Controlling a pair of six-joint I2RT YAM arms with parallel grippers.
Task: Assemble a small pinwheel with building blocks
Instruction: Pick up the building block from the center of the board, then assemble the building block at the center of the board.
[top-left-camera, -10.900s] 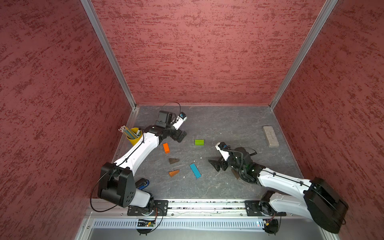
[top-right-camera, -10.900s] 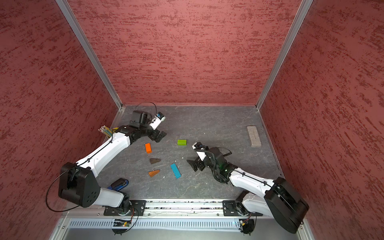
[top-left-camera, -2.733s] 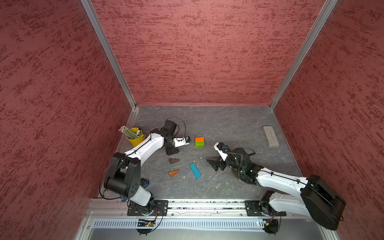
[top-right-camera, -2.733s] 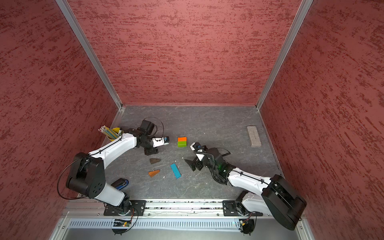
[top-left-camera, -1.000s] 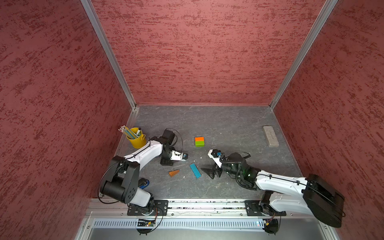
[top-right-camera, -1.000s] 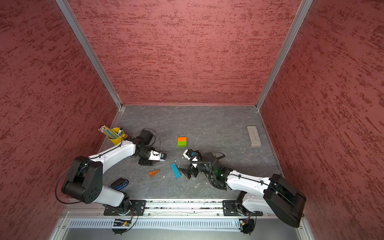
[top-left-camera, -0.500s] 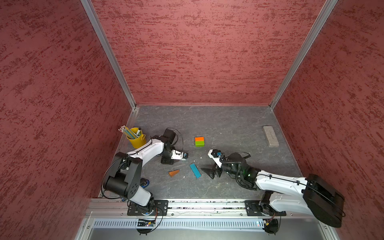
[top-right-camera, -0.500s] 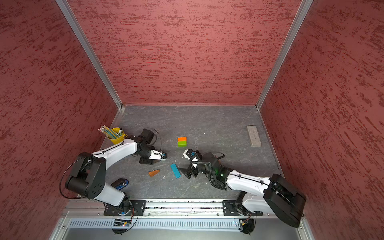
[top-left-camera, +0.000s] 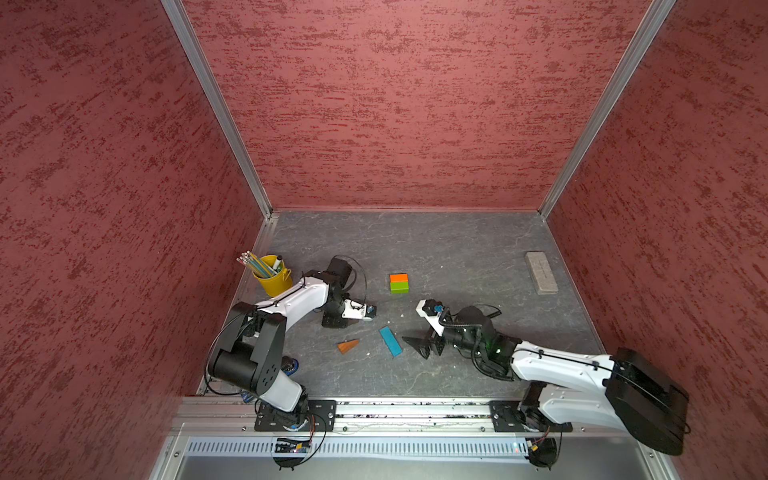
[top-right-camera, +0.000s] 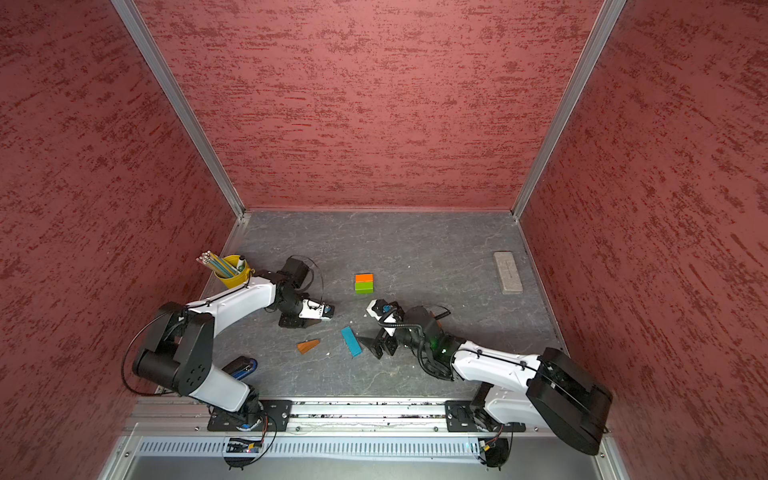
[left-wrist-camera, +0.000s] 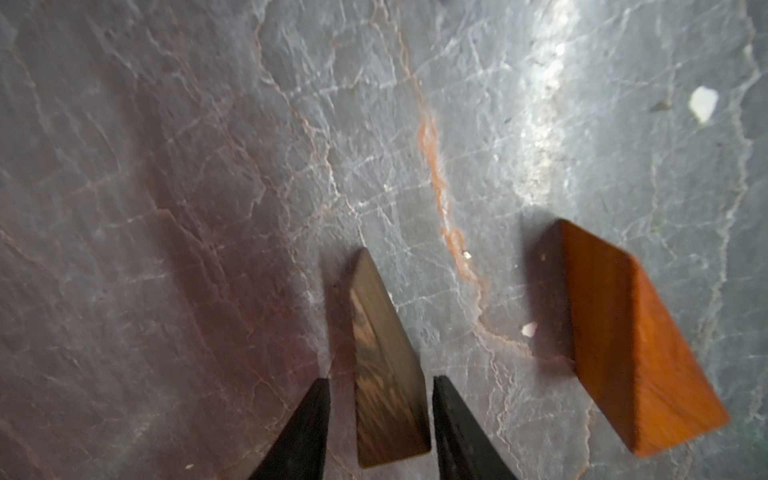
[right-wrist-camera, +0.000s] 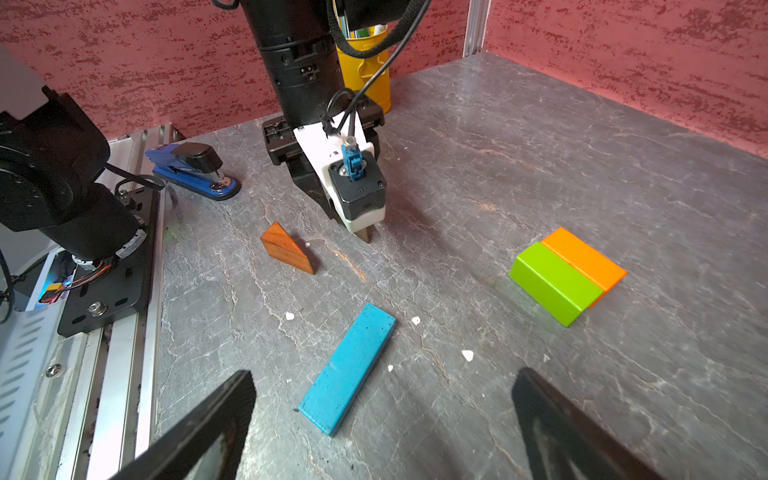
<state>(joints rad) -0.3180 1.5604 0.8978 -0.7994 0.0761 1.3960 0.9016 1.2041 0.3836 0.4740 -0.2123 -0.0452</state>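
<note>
left gripper (left-wrist-camera: 380, 379): one, jaws nearly closed, straddling the dark brown wedge (left-wrist-camera: 386, 374); a thin gap shows on each side, no firm pinch visible
right gripper (right-wrist-camera: 384, 372): one, jaws spread wide, holding nothing; well above the table (top-left-camera: 457, 249), with the blue bar (right-wrist-camera: 347, 368) just ahead of it
wedges: two counted. the dark one is between the left jaws, and the orange-brown wedge (top-left-camera: 348, 345) lies flat near it, not touching, lower centre-left in both top views
bar: one, flat on the table, between the orange-brown wedge and the right gripper, lower centre
short blocks: two. orange block (top-left-camera: 398, 277) and green block (top-left-camera: 399, 286) are side by side and touching, mid-frame, apart from both grippers
assembly: only the orange-green pair sits together; wedges and bar lie loose
extras: one yellow cup (top-left-camera: 274, 280) with pencils at the left edge; one grey slab (top-left-camera: 541, 273) at the right edge; one blue stapler (right-wrist-camera: 195, 170) by the left arm's base
</note>
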